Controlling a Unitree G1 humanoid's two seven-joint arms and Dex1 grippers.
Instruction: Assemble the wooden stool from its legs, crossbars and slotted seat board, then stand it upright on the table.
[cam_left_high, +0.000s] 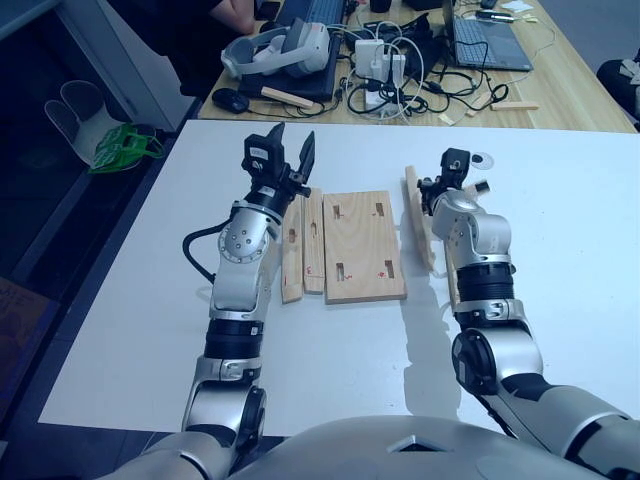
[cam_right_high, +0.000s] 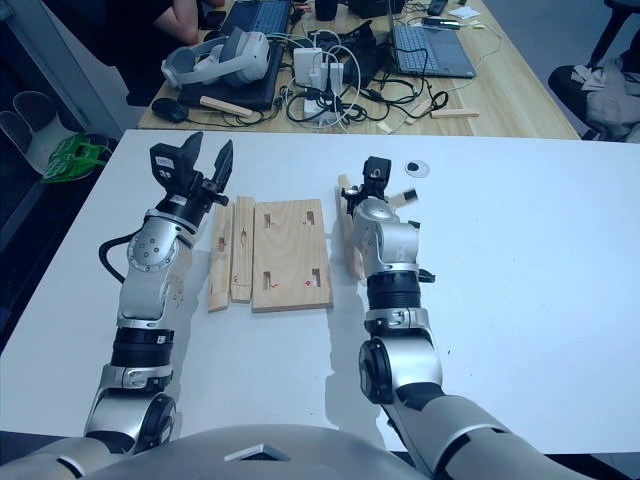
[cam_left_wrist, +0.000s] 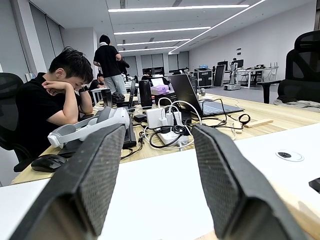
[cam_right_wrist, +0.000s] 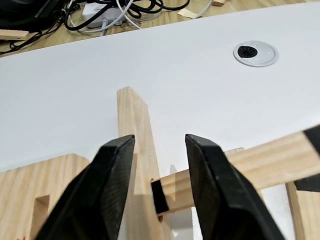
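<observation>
The slotted seat board (cam_left_high: 365, 245) lies flat in the middle of the white table (cam_left_high: 560, 220). Two wooden leg pieces (cam_left_high: 300, 250) lie side by side along its left edge. My left gripper (cam_left_high: 282, 150) is raised over their far ends, open and empty, its fingers (cam_left_wrist: 85, 190) about halfway apart. Right of the board another leg piece (cam_left_high: 418, 230) stands on its edge, with a crossbar (cam_right_wrist: 245, 162) plugged into its side. My right gripper (cam_right_wrist: 159, 185) is open, and its fingers straddle that leg (cam_right_wrist: 134, 130) at the crossbar joint.
A round cable grommet (cam_left_high: 484, 159) sits in the table beyond my right gripper. Behind the table, a wooden desk holds laptops, tangled cables and a headset (cam_left_high: 275, 50). A green object (cam_left_high: 125, 148) lies off the table's left edge. The near and right parts of the table are bare.
</observation>
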